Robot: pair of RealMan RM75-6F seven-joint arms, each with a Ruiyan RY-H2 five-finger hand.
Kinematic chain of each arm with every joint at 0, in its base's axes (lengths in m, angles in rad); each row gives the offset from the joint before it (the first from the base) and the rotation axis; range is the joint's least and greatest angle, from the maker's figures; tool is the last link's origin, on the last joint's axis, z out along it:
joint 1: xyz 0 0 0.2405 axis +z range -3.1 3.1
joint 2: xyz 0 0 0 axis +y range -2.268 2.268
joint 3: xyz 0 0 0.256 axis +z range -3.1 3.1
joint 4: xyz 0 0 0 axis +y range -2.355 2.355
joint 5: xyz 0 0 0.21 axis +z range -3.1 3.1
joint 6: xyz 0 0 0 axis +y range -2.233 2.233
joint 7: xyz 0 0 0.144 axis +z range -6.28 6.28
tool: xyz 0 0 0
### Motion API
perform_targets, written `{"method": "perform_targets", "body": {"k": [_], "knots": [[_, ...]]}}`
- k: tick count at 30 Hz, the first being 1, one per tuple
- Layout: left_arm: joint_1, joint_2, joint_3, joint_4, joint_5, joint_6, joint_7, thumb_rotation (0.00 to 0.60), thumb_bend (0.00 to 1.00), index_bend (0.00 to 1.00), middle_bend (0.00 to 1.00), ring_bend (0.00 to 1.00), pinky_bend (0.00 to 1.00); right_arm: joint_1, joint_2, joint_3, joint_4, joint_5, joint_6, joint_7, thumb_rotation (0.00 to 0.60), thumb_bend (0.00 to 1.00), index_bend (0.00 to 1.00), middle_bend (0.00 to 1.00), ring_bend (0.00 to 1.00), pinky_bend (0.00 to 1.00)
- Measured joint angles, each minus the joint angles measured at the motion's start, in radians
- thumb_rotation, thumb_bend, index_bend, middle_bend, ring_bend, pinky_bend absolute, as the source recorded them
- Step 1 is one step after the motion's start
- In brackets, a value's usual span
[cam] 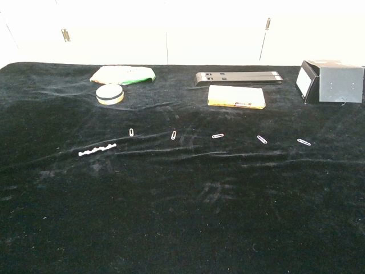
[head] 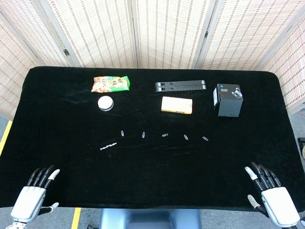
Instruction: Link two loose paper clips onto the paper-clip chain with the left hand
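Desk [head: 71, 119] cloth, black, carries everything. At its 1 o'clock side stands a dark box [head: 228, 99], with a long black bar [head: 180, 86] near 12 o'clock and a yellow packet [head: 177, 105] just below the bar. A green-and-orange snack bag [head: 110, 84] lies at 11 o'clock, a round white tin [head: 105, 103] just beneath it. The left robot hand [head: 32, 195] rests at the desk's 7 o'clock corner, holding nothing with fingers apart; the right robot hand [head: 270, 194] sits likewise at 5 o'clock. The paper-clip chain [head: 108, 145] lies left of centre, toward 9 o'clock. Five loose paper clips run in a row across the middle, the nearest clip [head: 123, 133] at the chain's 1 o'clock, the next clip [head: 143, 134] to its right.
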Motion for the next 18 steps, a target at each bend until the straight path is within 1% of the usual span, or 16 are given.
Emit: {"method": "perform_targets", "body": {"k": [3,5,7,8,9,10,11,12,13,15,16,18], "knots": [[-0.005,-0.002,0.002,-0.002,0.005,-0.008,0.001,0.600,0.12,0.00,0.00,0.00,0.01,-0.003,0.001,0.001,0.001,-0.005,0.013,0.000,0.600,0.33,0.00,0.00,0.00,0.12],[-0.015,-0.005,0.002,-0.001,0.014,-0.023,-0.002,0.600,0.12,0.00,0.00,0.00,0.05,-0.003,0.001,0.004,0.002,-0.006,0.021,0.005,0.600,0.33,0.00,0.00,0.00,0.12],[-0.029,-0.005,-0.002,-0.008,0.006,-0.050,0.000,0.600,0.12,0.00,0.00,0.01,0.14,0.001,0.003,0.010,0.001,-0.001,0.020,0.019,0.600,0.33,0.00,0.00,0.00,0.12],[-0.037,-0.003,-0.005,-0.016,-0.001,-0.066,0.004,0.600,0.12,0.00,0.02,0.05,0.23,0.006,0.005,0.014,-0.001,0.003,0.016,0.026,0.600,0.33,0.00,0.00,0.00,0.12],[-0.048,-0.002,-0.011,-0.025,-0.009,-0.083,0.011,0.600,0.12,0.00,0.07,0.14,0.36,0.012,0.009,0.019,-0.005,0.010,0.007,0.031,0.600,0.33,0.00,0.00,0.00,0.12],[-0.065,-0.003,-0.023,-0.043,-0.021,-0.107,0.023,0.600,0.13,0.01,0.18,0.28,0.53,0.018,0.014,0.023,-0.009,0.015,-0.003,0.031,0.600,0.34,0.00,0.00,0.00,0.12],[-0.079,-0.006,-0.036,-0.058,-0.026,-0.121,0.032,0.600,0.13,0.03,0.27,0.38,0.62,0.025,0.020,0.027,-0.014,0.020,-0.013,0.028,0.600,0.34,0.00,0.00,0.00,0.12],[-0.091,-0.013,-0.051,-0.070,-0.028,-0.130,0.037,0.600,0.14,0.09,0.43,0.55,0.77,0.036,0.030,0.034,-0.024,0.026,-0.027,0.025,0.600,0.34,0.00,0.00,0.00,0.12],[-0.103,-0.029,-0.071,-0.078,-0.027,-0.130,0.039,0.600,0.16,0.16,0.57,0.68,0.87,0.044,0.038,0.040,-0.033,0.032,-0.035,0.023,0.600,0.34,0.00,0.00,0.00,0.12],[-0.115,-0.068,-0.098,-0.074,-0.026,-0.114,0.036,0.600,0.22,0.26,0.74,0.85,0.98,0.059,0.053,0.056,-0.053,0.046,-0.044,0.022,0.600,0.34,0.00,0.00,0.00,0.12],[-0.125,-0.098,-0.119,-0.067,-0.028,-0.102,0.036,0.600,0.24,0.31,0.82,0.92,1.00,0.063,0.056,0.061,-0.059,0.051,-0.046,0.025,0.600,0.34,0.00,0.00,0.00,0.12],[-0.142,-0.146,-0.154,-0.062,-0.040,-0.094,0.039,0.600,0.26,0.37,0.90,0.98,1.00,0.069,0.061,0.067,-0.069,0.060,-0.052,0.035,0.600,0.33,0.00,0.00,0.00,0.12]]}}
